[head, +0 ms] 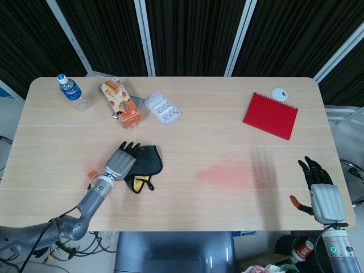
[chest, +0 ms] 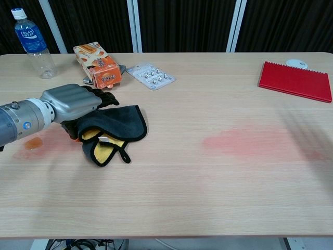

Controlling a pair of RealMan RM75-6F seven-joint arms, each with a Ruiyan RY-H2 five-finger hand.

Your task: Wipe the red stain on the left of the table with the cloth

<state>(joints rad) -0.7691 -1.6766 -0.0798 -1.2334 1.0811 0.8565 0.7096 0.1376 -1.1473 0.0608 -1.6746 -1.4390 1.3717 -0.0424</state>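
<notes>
A dark grey cloth (head: 147, 162) (chest: 118, 125) with a yellow inner side lies crumpled on the left half of the table. My left hand (head: 121, 160) (chest: 73, 103) rests flat on its left part, fingers stretched over the far edge; no grip shows. The left red stain (head: 91, 170) (chest: 34, 142) is a faint orange-red patch just left of the cloth, partly hidden under my left wrist. My right hand (head: 322, 192) hovers at the front right edge with its fingers spread, holding nothing; the chest view does not show it.
A second, larger red smear (head: 228, 173) (chest: 250, 141) marks the table's middle. At the back stand a water bottle (head: 72, 92) (chest: 33, 42), an orange snack box (head: 120, 102) (chest: 98, 65), a blister pack (head: 162, 107) (chest: 151, 75) and a red notebook (head: 271, 115) (chest: 296, 81).
</notes>
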